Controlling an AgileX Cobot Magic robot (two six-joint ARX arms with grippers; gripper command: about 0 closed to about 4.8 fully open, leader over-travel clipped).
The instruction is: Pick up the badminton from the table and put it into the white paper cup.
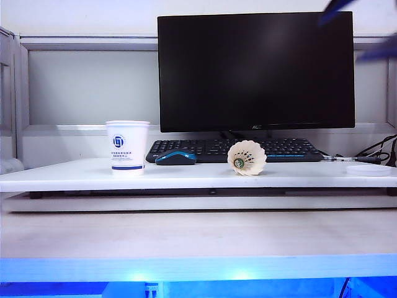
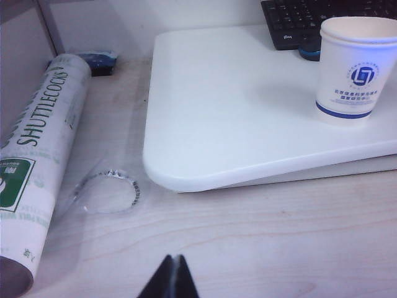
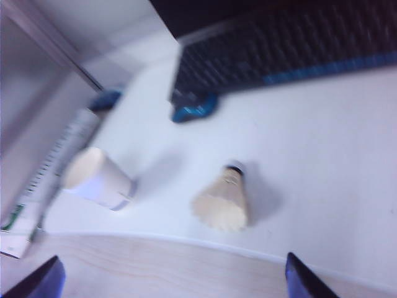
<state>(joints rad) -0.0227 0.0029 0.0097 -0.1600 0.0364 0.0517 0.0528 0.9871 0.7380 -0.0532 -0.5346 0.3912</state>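
**Reach for the shuttlecock: approach notes**

Step in hand, as judged: the descent onto the badminton, nothing yet gripped. The white table is seen to carry the cup and the badminton. The white paper cup stands upright toward its left end, near the front edge; the badminton lies on its side near the middle of the front edge, cork tip turned to the back, well apart from the cup.

The right gripper is held above the front edge with its fingers spread wide and empty, the badminton lying beyond the gap. In the exterior view it shows only as a blue blur at the top right. A clean pick is likely best made across the cork end, since the feather skirt would crush. The left gripper is parked low over the wooden desk off the table's left corner, its fingers pressed together, holding nothing.

Behind: monitor, keyboard, mouse. A shuttlecock tube lies left of the table.
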